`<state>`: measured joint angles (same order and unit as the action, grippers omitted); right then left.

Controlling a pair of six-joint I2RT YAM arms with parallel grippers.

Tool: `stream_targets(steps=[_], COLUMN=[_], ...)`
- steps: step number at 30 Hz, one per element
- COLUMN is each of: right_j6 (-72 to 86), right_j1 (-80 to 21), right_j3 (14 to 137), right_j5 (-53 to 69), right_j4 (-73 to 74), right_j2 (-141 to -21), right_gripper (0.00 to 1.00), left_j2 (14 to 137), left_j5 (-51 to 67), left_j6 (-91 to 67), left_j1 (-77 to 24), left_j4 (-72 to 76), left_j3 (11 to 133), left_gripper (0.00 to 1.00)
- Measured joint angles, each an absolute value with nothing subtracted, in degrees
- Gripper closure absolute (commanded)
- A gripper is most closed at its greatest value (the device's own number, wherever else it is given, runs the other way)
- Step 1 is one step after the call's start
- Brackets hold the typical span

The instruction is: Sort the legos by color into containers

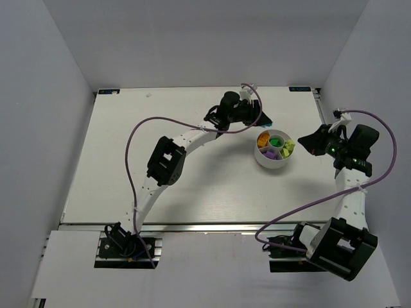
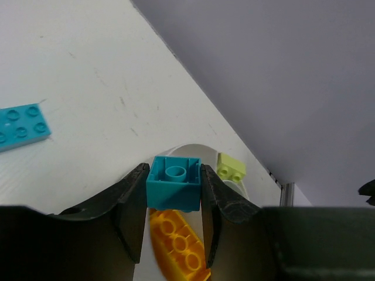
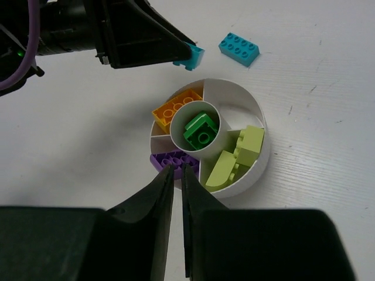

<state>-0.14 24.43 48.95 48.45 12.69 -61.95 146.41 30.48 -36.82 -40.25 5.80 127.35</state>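
My left gripper (image 2: 174,171) is shut on a small cyan lego (image 2: 174,183), held just above the far rim of the white round bowl (image 3: 234,84). The bowl's containers hold an orange lego (image 3: 173,108), a purple one (image 3: 173,159) and two lime ones (image 3: 249,146); a dark green lego (image 3: 199,130) lies in the centre cup. One wedge (image 3: 237,111) beside the held lego has nothing in it. My right gripper (image 3: 177,167) hovers just off the bowl's right rim, beside the lime legos, its jaws a narrow slit apart with nothing between them.
A flat cyan lego (image 3: 239,48) lies on the table beyond the bowl, also seen in the left wrist view (image 2: 20,126). In the top view the bowl (image 1: 275,162) sits right of centre, between my left gripper (image 1: 260,119) and right gripper (image 1: 307,144).
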Motion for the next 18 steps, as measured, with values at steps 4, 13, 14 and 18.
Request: stream_targets(steps=[4,13,14,18], right_j6=[-0.9,-22.3,-27.2,-41.8], right_j1=[24.4,22.5,21.8,18.6], right_j3=[48.9,51.8,52.1,51.2], right_j5=[50.1,65.3,66.7,67.9], right_j4=[12.8,17.8,18.8,18.2], right_j2=[-63.1,-67.2,-67.4,-65.1], right_gripper=[0.74,0.25,0.24,0.23], left_j2=[146.7,136.7,134.0,123.4], left_j5=[30.6,31.2,30.9,30.4], left_j6=[-37.5,-39.4,-40.2,-44.3], left_j1=[-41.8,-42.5,-42.3,-41.5], left_j4=[8.4,14.1,14.3,14.8], left_j3=[127.9,111.8,108.2,98.5], left_gripper=[1.00,1.00,1.00,1.00])
